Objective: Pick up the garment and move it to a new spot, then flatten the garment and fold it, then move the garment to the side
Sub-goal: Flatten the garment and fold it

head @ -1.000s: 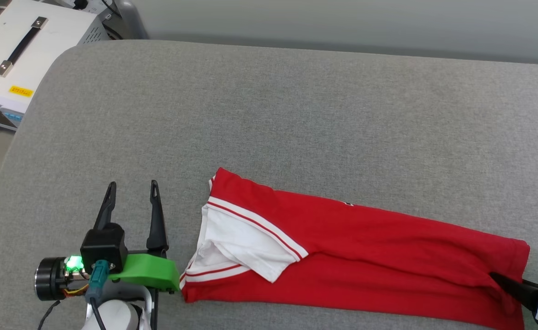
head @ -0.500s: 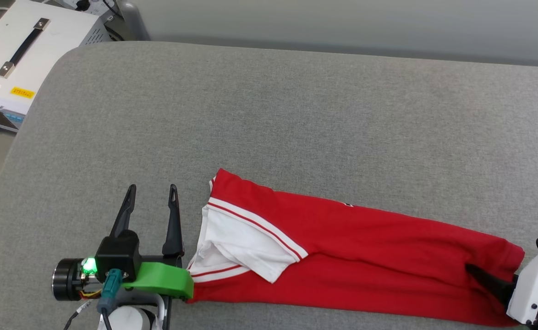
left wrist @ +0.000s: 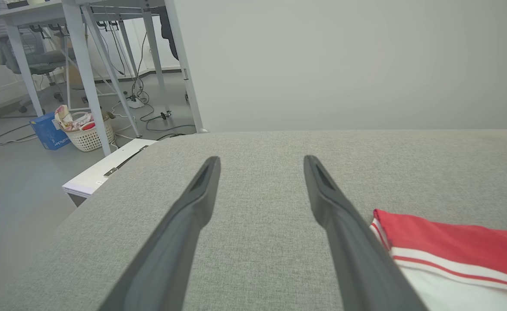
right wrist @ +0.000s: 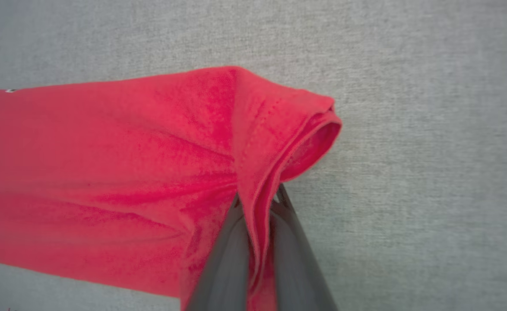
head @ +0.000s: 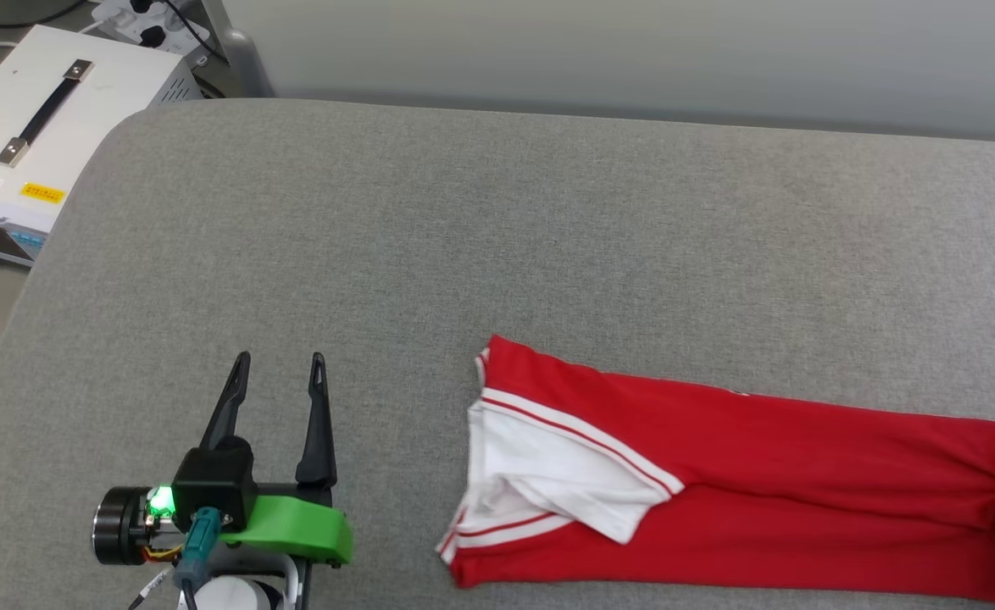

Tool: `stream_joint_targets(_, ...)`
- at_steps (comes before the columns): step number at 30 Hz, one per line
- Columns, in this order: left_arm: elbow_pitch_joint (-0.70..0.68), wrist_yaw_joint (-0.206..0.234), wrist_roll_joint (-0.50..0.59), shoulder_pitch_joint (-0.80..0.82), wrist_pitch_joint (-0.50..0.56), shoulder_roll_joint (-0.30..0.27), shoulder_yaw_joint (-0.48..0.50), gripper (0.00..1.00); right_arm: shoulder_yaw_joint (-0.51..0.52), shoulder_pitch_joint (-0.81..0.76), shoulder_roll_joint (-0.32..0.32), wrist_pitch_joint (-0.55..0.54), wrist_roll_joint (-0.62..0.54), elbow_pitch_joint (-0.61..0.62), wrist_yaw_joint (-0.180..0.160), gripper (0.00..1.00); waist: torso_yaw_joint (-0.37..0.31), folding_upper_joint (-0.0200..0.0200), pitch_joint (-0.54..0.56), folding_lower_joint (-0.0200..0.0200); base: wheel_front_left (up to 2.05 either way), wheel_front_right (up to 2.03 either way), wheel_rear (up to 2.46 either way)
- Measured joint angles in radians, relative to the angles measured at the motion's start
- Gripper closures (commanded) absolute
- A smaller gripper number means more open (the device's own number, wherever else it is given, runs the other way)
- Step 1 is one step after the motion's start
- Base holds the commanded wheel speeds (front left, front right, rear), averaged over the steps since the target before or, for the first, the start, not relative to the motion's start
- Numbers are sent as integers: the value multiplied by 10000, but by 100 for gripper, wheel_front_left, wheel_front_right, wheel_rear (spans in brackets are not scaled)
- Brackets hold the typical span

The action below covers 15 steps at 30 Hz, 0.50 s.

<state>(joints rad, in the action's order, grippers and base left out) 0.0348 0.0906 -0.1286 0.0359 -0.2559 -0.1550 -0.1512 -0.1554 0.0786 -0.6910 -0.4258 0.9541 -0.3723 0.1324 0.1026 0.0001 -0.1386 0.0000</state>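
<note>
Pinching hem end of red jersey (head: 760, 491) w/ R gripper (right wrist: 260, 203), fingers pressed together on a thin fold of cloth. Holding nothing w/ L gripper (head: 281, 373): fingers spread wide above grey cushion (head: 497, 212), apart from white sleeve (head: 548, 466). Laid out as long narrow strip near front-right of cushion. Risk: shallow single-point grip, so could slip out under drag; if pulled from one end only, prob. bunching fabric, undoing lengthwise fold.

Stock: one red jersey T-shirt (head: 803, 474), two hands (left hand (head: 280, 357), right hand (right wrist: 258, 194)), one grey desk (head: 497, 237), one white handled case (head: 108, 110), one white basket (left wrist: 90, 136).
</note>
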Motion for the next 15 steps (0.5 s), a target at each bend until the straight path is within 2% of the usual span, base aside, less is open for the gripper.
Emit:
stream_joint_targets(4, 19, -176, 247, -52, 0, 44, 157, 0, 399, -160, -734, -13, -98, -489, 0, 100, -42, 0, 38, 0, 0, 0, 0)
stream_joint_targets(9, 67, -320, 384, -77, 0, 169, 291, 0, 541, -403, -911, -336, 35, -234, 0, 100, -39, 0, 90, 0, 0, 0, 0)
stream_joint_targets(10, 77, -341, 416, -93, 0, 192, 313, 0, 550, -471, -911, -382, 81, 10, -6, 100, -41, 0, 108, 0, 0, 0, 0)
stream_joint_targets(11, 130, -414, 487, -142, 0, 238, 372, 0, 629, -687, -857, -516, 326, 1047, -8, 100, -44, 0, 160, 0, 0, 0, 0)
stream_joint_targets(15, 194, -514, 554, -166, 0, 288, 443, 0, 612, -984, -686, -1122, 729, 2955, -8, 100, -22, 0, 172, 0, 0, 0, 0)
